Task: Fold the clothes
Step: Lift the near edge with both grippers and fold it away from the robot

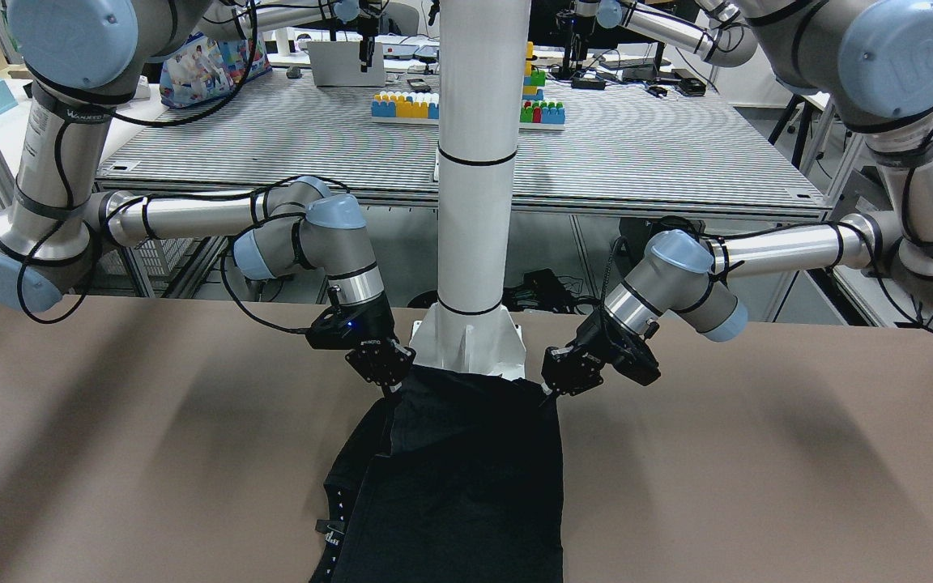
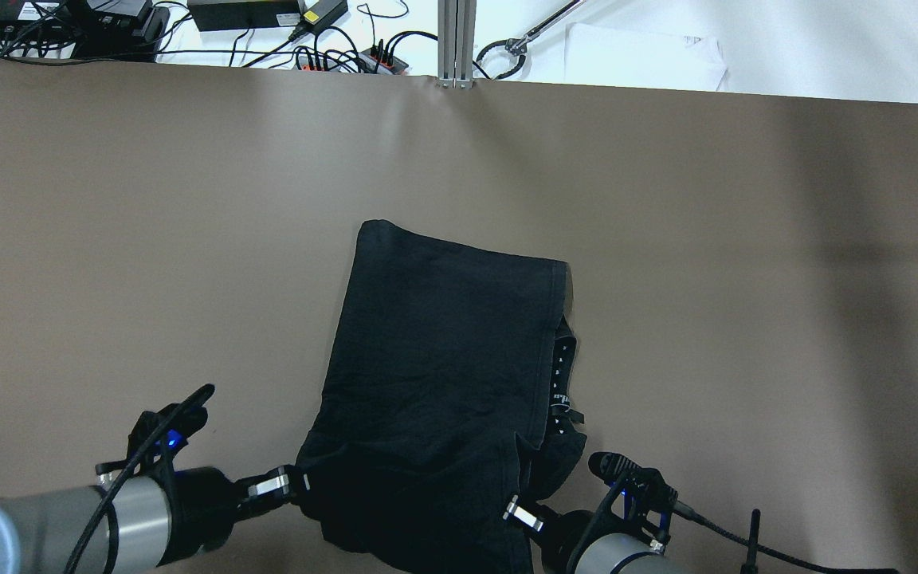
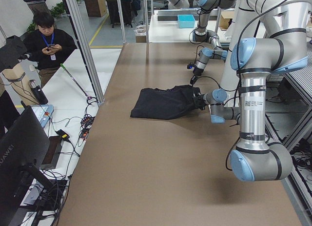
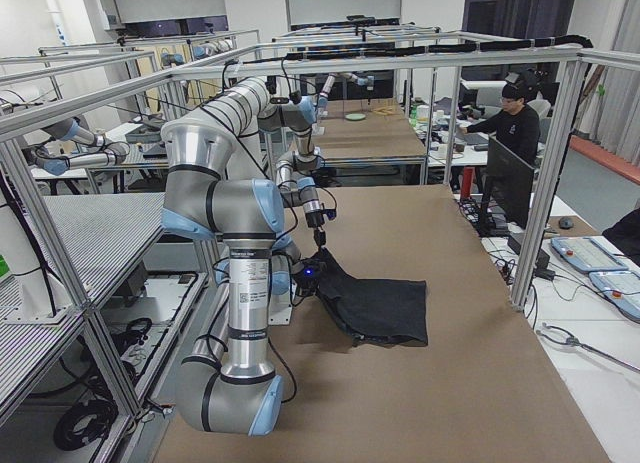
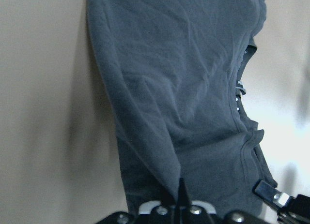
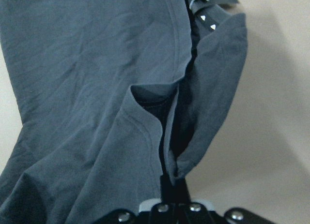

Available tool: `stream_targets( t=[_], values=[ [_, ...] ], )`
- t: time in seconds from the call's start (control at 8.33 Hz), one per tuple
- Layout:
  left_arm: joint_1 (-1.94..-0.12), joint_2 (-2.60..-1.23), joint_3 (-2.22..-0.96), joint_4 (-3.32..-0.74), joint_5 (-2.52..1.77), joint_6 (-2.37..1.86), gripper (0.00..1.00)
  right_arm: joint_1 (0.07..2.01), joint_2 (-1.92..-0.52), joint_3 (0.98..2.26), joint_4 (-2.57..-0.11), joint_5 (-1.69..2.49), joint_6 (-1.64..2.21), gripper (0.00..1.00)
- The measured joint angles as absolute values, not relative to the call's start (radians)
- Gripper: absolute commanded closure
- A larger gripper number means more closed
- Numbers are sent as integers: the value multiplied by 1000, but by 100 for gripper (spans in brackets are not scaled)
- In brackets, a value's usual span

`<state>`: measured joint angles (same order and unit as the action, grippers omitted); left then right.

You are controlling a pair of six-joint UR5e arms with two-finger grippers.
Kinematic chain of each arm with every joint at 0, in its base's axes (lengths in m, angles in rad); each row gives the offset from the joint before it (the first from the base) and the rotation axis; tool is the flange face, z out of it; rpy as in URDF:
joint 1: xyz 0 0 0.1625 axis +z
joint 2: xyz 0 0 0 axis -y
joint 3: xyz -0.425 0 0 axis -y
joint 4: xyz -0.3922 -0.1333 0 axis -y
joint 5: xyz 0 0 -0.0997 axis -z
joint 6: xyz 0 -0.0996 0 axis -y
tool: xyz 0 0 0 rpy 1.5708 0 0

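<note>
Pinching the near-left corner of the black garment (image 2: pixel 443 359), the left gripper (image 2: pixel 300 482) has its fingers pressed together with the fabric edge caught between them. The garment lies in the middle of the brown table (image 2: pixel 148 239), folded into a rough long rectangle. Its far hemmed edge lies flat and its near end is held well up. Along its right side a studded strip (image 2: pixel 561 383) peeks out from under the top layer; it may be a belt, but it is too dark to tell. The right gripper (image 2: pixel 516 510) is closed tight on the near-right corner, with a fold of cloth between its fingers.
</note>
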<state>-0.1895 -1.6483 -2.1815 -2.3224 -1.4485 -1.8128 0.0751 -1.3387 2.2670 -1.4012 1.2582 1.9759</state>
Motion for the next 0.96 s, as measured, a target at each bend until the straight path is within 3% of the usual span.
stream_targets(
  t=[0.24, 0.48, 0.96],
  values=[
    [-342, -1836, -2164, -2030, -1544, -1722, 100, 176, -1309, 2240, -1425, 1274, 1901, 100],
    [-465, -2011, -2075, -1827, -1572, -1644, 100, 313, -1239, 2136, -1429, 1285, 1846, 100],
    [-598, -2163, -1864, -1763, -1577, -1544, 100, 475, -1121, 1944, -1423, 1316, 1776, 100]
  ],
)
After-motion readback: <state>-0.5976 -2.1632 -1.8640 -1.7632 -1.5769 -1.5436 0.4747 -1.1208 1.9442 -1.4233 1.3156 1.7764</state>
